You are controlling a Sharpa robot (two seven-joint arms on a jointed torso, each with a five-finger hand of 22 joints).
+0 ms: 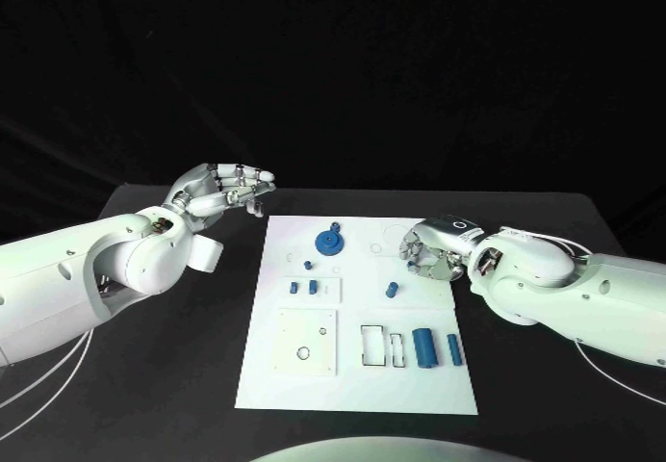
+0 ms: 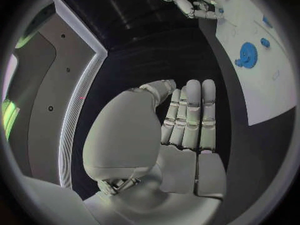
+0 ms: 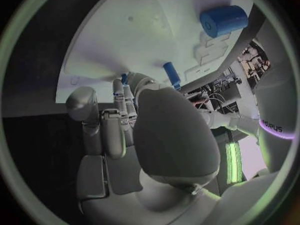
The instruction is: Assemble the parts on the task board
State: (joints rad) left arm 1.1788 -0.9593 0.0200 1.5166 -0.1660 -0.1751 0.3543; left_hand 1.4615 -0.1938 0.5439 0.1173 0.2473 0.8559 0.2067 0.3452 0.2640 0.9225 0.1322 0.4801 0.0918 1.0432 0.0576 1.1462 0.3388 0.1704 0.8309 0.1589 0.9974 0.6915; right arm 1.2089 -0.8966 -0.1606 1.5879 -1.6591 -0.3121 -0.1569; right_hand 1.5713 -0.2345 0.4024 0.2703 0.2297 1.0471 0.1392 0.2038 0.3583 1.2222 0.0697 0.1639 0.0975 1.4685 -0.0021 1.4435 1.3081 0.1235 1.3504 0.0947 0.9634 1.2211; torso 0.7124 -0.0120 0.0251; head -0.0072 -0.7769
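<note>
Where the black table (image 1: 166,385) meets the white task board (image 1: 354,385), left hand (image 1: 222,195) raised just off the board's far left corner, fingers (image 2: 192,116) held side by side and bent inward toward the palm, nothing between them. Beyond those fingertips in the left wrist view, a blue gear-shaped part (image 2: 247,54) lying on the board; in the head view the same gear (image 1: 330,241) between the two hands, nearer the far edge.

Right hand (image 1: 434,252) low over the board's far right side, fingers (image 3: 128,97) curled down toward the white surface. Whether anything is pinched under them: cannot tell, fingertips hidden by the hand itself. A glimpse of blue right at the fingertips in the right wrist view, too little to name.

Just to the side of the right fingers, a small blue peg (image 1: 393,288) lying loose on the board. Well behind the right palm, toward the robot, two blue cylinders: a thick one (image 1: 423,348) and a slimmer one (image 1: 454,350), side by side next to rectangular cutouts (image 1: 383,346). Between the hands, nearer the left side, small blue pegs (image 1: 304,286) standing in the board.
</note>
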